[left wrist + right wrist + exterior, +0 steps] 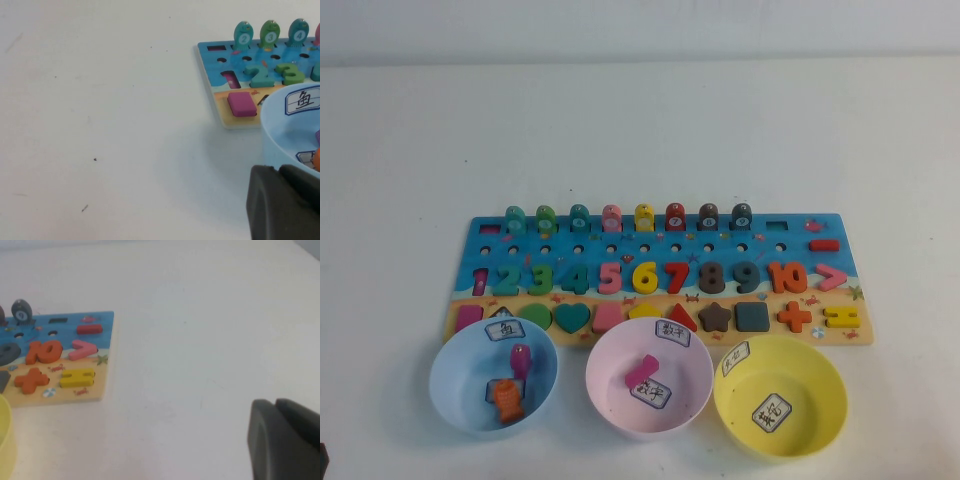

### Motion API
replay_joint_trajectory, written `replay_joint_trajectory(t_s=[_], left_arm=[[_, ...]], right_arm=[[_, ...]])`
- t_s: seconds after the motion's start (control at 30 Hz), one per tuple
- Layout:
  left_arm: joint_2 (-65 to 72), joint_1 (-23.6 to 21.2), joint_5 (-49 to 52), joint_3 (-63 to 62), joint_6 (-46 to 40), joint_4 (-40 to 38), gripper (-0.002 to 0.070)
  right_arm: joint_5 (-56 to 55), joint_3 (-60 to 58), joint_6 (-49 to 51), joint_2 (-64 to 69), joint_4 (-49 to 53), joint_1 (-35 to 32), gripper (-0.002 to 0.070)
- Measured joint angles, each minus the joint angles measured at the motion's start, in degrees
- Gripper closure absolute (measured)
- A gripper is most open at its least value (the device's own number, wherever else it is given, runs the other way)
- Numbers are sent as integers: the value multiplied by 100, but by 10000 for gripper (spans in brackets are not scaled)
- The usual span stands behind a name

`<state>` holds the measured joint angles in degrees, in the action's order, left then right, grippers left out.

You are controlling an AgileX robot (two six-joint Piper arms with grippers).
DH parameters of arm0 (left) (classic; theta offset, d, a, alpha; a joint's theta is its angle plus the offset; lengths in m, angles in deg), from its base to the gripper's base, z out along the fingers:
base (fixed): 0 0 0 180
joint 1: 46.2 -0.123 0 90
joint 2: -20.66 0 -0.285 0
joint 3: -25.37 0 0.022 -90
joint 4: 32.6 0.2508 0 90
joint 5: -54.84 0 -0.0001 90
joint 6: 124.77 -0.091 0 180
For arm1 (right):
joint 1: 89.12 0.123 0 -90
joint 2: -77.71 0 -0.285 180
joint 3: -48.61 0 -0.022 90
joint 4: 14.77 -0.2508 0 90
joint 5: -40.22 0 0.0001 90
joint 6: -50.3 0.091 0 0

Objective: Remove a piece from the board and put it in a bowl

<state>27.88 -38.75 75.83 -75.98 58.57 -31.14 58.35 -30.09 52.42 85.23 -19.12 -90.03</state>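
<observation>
Left gripper (285,200) parked low beside the blue bowl (450,400), off the counter's (640,130) near-left edge in the high view; its dark fingers visible in its wrist view, closed, and nothing seen held. Right gripper (285,440) moving, well apart from the board (835,228) at its 3 o'clock side; fingers closed, nothing seen in it.

Orange fish piece (506,398) lying inside the blue bowl at roughly 6 o'clock of the bowl's centre, over one white label, with a small magenta piece (521,360) just beside it at 12 o'clock. Pink bowl (605,400) holding one pink piece (642,370); yellow bowl (820,420) showing only labels. Board stocked with numbers and shapes, eight fish pegs (611,217) upright along its far edge.

Judged complete for this piece — placement done.

Risks from here:
- Left arm close to the bowl rim — any sweep toward 3 o'clock likely to nudge or tip the light bowl.
- Reach over the bowls toward the board liable to topple the upright pegs.
</observation>
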Motion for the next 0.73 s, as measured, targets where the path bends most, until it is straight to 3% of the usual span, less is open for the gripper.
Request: replay_joint_trajectory(t_s=[0.73], left_arm=[[0, 0, 0, 0, 0, 0, 679]], right_arm=[[265, 0, -148, -16, -11, 0, 694]])
